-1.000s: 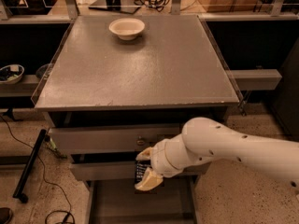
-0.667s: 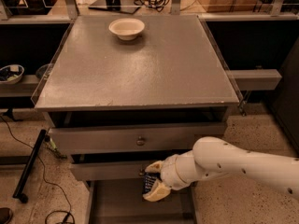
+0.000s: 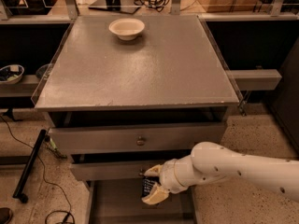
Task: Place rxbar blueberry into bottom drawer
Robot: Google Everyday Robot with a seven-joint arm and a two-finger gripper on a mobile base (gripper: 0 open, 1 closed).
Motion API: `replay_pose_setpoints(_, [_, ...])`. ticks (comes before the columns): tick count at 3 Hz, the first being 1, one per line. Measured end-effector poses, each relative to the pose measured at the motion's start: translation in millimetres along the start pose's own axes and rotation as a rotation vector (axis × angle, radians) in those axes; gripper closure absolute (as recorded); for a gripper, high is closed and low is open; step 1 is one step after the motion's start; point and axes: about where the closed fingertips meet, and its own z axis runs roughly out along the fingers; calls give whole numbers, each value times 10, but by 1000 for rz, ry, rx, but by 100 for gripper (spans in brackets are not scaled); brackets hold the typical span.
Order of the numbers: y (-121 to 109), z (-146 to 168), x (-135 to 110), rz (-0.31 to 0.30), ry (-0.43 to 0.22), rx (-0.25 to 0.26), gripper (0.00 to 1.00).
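Above the floor of the open bottom drawer (image 3: pixel 117 203), your gripper (image 3: pixel 153 185) grips the dark snack bar (image 3: pixel 148 186) between its two fingers; the bar sits just below the middle drawer (image 3: pixel 107 170); a second ago you held it level with that front, and it has since sunk towards the tray; the bowl (image 3: pixel 126 28), far above the drawer, has not moved.
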Motion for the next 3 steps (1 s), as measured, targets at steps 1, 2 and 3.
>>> replay_pose_setpoints(1, [-57,417,258,52,-7,-31,100])
replay_pose_setpoints(2, [-57,418,258,52,-7,-31,100])
replay_pose_setpoints(3, [-81,558,387,67,-30,-31,100])
